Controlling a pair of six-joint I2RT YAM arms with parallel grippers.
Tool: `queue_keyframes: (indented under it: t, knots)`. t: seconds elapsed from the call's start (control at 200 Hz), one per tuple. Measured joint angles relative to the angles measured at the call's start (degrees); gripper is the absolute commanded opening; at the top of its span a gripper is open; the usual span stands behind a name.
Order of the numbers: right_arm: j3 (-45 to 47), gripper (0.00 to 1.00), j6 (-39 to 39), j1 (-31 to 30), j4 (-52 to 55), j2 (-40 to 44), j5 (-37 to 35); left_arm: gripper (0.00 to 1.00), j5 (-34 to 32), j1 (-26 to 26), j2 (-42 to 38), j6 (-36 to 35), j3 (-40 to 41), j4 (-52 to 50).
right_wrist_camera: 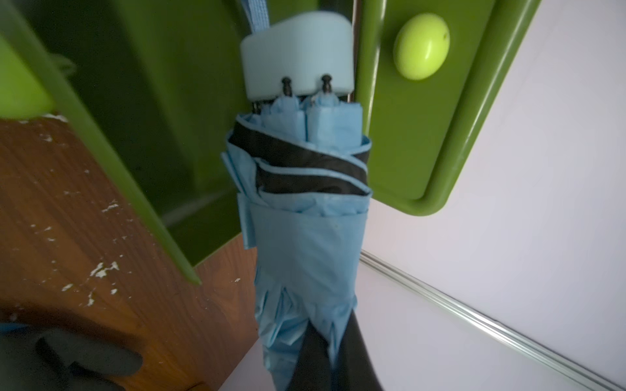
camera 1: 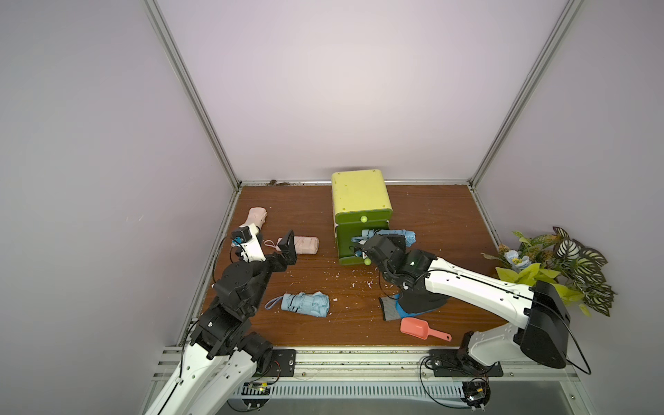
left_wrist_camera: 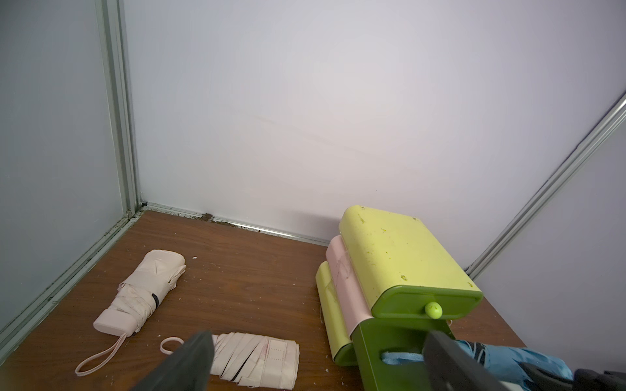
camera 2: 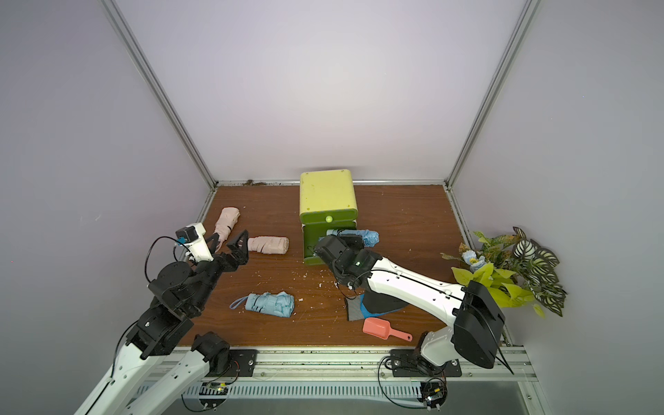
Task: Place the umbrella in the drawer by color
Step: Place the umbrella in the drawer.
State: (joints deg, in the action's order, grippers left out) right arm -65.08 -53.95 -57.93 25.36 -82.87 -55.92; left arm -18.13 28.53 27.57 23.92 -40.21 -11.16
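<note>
Blue umbrella [right_wrist_camera: 305,237] gripped in my right hand [right_wrist_camera: 330,342]; handle end inside open green drawer [camera 1: 343,248], canopy end sticking out over drawer's side. My left hand [camera 2: 228,243] spread wide, empty, near pink umbrella [camera 2: 268,245]. Second blue umbrella [camera 1: 305,303] lying on desk [camera 1: 431,215]; another pink umbrella [camera 1: 257,215] toward back left corner.

You have bright, soft, even light in both top views. The back wall [camera 1: 352,93] glows palest at its middle, and the cabinet [camera 1: 359,194] throws only a faint shadow on the wall behind it. The corner posts [camera 1: 190,93] bend slightly toward the picture edges. In the right wrist view the blue umbrella [right_wrist_camera: 305,237] blurs near the lens, and the open drawer [right_wrist_camera: 145,111] is dim inside.
</note>
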Motion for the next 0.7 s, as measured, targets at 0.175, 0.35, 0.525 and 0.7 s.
queue_keyframes:
  t: [0.175,0.35,0.525,0.7]
  knots:
    - [-2.64,0.00,-1.55,-1.79,-1.95,-4.39,1.20,1.00,0.15,-0.02,-0.13,-0.15,0.31,-0.02]
    - [-5.09,0.00,-1.55,-2.12,-5.05,-10.40,6.19,1.00,0.50,-0.02,-0.09,-0.17,0.87,-0.35]
    - [-6.64,0.54,-0.92,-1.97,-6.84,-13.25,8.31,1.00,1.14,-0.02,0.31,-0.13,0.87,-0.42]
    - [-7.23,0.73,0.31,-1.70,-9.33,-13.64,7.32,1.00,1.36,-0.02,1.27,-0.09,0.87,-1.18]
